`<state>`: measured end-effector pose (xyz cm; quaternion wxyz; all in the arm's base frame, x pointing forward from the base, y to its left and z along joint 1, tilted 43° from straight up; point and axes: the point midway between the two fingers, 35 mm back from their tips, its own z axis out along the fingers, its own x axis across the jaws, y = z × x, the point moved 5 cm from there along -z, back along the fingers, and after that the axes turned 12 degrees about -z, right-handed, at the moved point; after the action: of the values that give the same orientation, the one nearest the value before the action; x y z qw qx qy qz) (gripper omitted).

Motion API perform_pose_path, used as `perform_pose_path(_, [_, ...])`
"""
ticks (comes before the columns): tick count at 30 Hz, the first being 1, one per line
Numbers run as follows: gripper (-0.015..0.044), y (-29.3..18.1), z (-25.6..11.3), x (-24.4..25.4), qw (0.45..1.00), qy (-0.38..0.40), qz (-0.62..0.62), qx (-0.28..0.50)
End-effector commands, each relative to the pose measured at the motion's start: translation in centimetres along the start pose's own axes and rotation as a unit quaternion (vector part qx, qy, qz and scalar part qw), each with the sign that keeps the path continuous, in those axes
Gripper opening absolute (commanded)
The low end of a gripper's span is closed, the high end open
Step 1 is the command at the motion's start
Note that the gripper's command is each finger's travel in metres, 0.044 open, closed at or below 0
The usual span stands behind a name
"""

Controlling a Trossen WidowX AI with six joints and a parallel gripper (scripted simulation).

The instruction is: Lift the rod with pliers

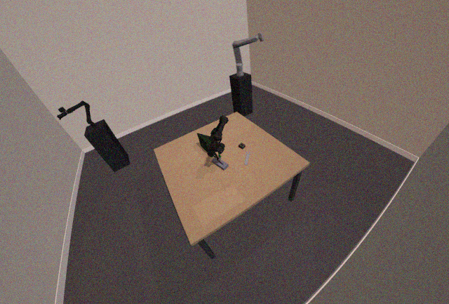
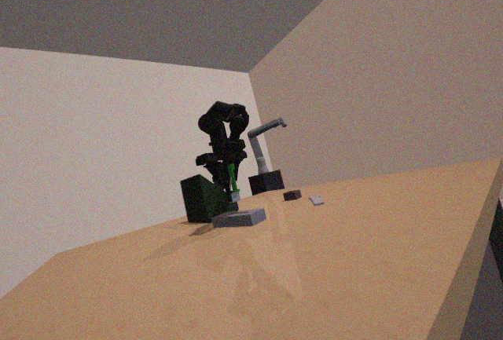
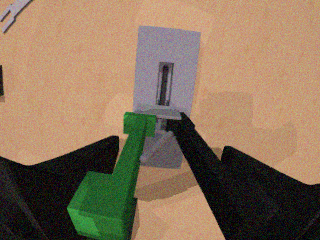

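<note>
Gripping the pliers (image 1: 219,156) (image 2: 233,177) (image 3: 131,160), claw (image 1: 217,152) (image 2: 227,173) (image 3: 172,148) cropped in wrist view, channel block (image 1: 223,166) (image 2: 254,218) (image 3: 167,46) partly hidden.

black arm (image 1: 217,133) (image 2: 219,141), chunky rounded joints (image 1: 223,120) (image 2: 208,123)

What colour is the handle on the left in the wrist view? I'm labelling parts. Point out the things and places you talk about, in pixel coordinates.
The left handle of the locking pliers (image 2: 233,177) (image 3: 131,160) is green, clearest in the wrist view.

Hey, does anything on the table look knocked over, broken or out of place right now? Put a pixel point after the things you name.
Nothing stands out: the channel block (image 1: 224,166) (image 2: 254,218) (image 3: 170,47) sits flat, and the green-handled pliers (image 2: 233,177) (image 3: 127,165) hang at the gripper (image 2: 229,184) (image 3: 172,148). No spill or damage shows.
</note>
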<state>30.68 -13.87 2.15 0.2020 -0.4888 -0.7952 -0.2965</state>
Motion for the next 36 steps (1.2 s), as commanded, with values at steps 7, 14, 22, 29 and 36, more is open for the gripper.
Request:
perform_pose_path(7, [0.0320, -0.1, -0.1, 0.0, 1.000, -0.002, -0.001, 0.001])
perform_pose_path(14, [0.0320, -0.1, -0.2, 0.1, 1.000, -0.002, -0.001, 0.001])
perform_pose_path(22, [0.0320, -0.1, -0.2, 0.1, 1.000, -0.002, -0.001, 0.001])
perform_pose_path(29, [0.0320, -0.1, 0.2, 0.1, 1.000, -0.002, -0.001, 0.001])
perform_pose_path(36, [0.0320, 0.0, 0.9, 0.1, 1.000, -0.001, -0.001, 0.000])
